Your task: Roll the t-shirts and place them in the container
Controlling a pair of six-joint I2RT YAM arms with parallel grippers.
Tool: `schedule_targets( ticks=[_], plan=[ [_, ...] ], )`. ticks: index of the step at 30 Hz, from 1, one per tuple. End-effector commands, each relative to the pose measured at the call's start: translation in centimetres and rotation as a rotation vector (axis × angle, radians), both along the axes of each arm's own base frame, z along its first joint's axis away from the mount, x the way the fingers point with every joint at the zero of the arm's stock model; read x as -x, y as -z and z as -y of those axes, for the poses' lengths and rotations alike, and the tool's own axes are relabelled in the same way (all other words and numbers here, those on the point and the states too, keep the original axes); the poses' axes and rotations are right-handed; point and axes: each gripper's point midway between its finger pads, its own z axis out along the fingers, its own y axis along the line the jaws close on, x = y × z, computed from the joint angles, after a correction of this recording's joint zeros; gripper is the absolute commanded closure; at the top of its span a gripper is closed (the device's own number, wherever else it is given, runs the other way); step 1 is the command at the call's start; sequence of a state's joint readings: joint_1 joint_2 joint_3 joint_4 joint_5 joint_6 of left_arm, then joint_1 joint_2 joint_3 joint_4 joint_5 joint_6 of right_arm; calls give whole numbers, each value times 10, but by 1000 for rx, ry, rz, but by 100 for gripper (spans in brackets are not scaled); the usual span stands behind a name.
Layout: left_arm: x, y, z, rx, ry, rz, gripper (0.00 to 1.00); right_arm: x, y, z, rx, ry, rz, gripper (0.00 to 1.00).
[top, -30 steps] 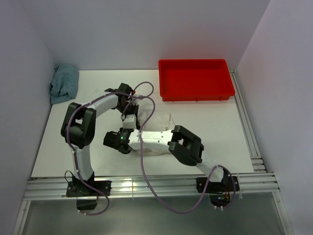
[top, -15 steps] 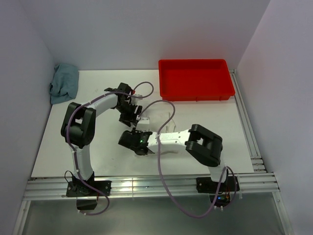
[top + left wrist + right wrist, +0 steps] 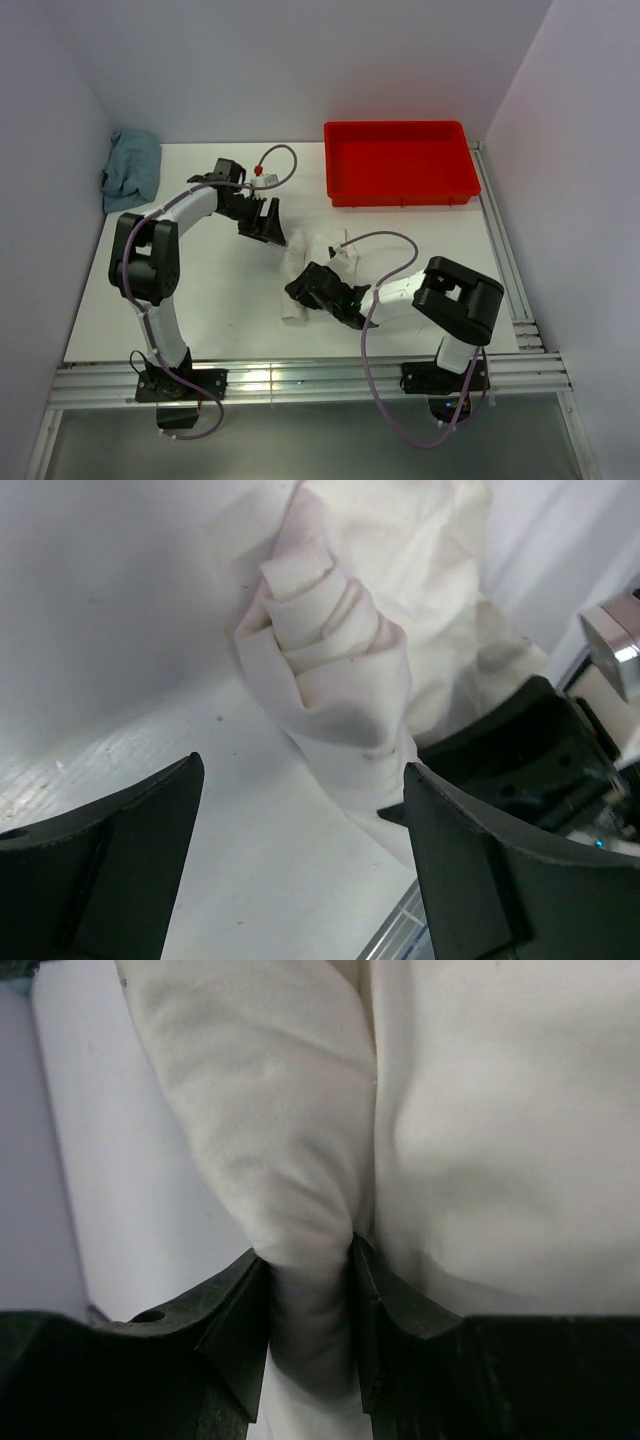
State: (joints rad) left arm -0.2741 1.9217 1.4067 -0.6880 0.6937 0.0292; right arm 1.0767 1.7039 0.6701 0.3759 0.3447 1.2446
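Observation:
A cream-white t-shirt (image 3: 297, 272) lies rolled up on the white table in front of the arms. Its spiral end (image 3: 325, 610) faces my left wrist camera. My left gripper (image 3: 268, 224) hovers just behind the roll's far-left end, open, with nothing between its fingers (image 3: 120, 850). My right gripper (image 3: 320, 288) is shut on the roll's right side. In the right wrist view a thick fold of the t-shirt (image 3: 290, 1150) is pinched between the black jaws of my right gripper (image 3: 310, 1295). A blue-green crumpled garment (image 3: 132, 170) sits at the back left corner.
A red tray (image 3: 398, 185) stands at the back right, nothing visible in it. The white table (image 3: 200, 300) ends in an aluminium rail at the near edge. Grey walls close in on the left, back and right. The right arm's body (image 3: 530, 750) shows beside the roll.
My left gripper opened, let go of the t-shirt and rose a little. The right arm swung rightward and its gripper closed onto the roll.

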Motion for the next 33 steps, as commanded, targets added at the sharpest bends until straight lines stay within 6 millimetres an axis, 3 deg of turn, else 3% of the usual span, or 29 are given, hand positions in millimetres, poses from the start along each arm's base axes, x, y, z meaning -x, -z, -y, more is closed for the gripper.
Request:
schedule_targets(
  ticks=[1, 8, 21, 29, 33],
  plan=[
    [7, -26, 12, 176, 92, 58, 15, 26, 24, 1, -85, -71, -120, 59],
    [21, 17, 13, 203, 116, -34, 16, 33, 23, 1, -273, -93, -156, 59],
    [23, 56, 25, 162, 88, -89, 20, 38, 39, -2, -351, -133, -218, 60],
    [14, 62, 29, 12, -5, -64, 45, 39, 47, 9, -289, -108, -239, 60],
    [9, 62, 22, -81, -57, -47, 66, 41, 57, 21, -165, -98, -261, 54]
  ],
)
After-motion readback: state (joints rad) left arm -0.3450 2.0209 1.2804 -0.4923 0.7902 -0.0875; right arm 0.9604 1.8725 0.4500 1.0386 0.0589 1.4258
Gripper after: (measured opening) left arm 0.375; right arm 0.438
